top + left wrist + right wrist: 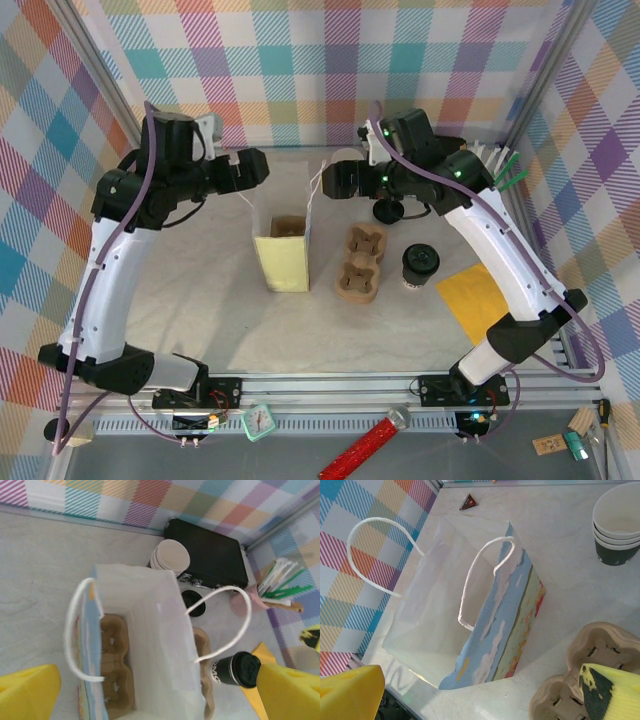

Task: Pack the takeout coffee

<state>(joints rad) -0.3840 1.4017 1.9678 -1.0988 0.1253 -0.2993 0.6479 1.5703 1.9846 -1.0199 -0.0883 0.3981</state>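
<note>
The takeout coffee (420,265), a dark cup with a black lid, stands upright on the table to the right of a loose cardboard cup carrier (362,262). It also shows at the lower right of the left wrist view, the coffee (237,669) standing just outside the bag. The white paper bag (283,245) stands open in the middle with a second carrier (115,665) lying in its bottom. My left gripper (262,165) hangs open above the bag's far left side. On the bag's far right, my right gripper (328,182) is open too, holding nothing.
A stack of lidless paper cups (170,557), a black box (207,555), a loose black lid (193,602) and a pink cup of stirrers (245,602) sit behind the bag. A yellow napkin (470,295) lies right of the coffee.
</note>
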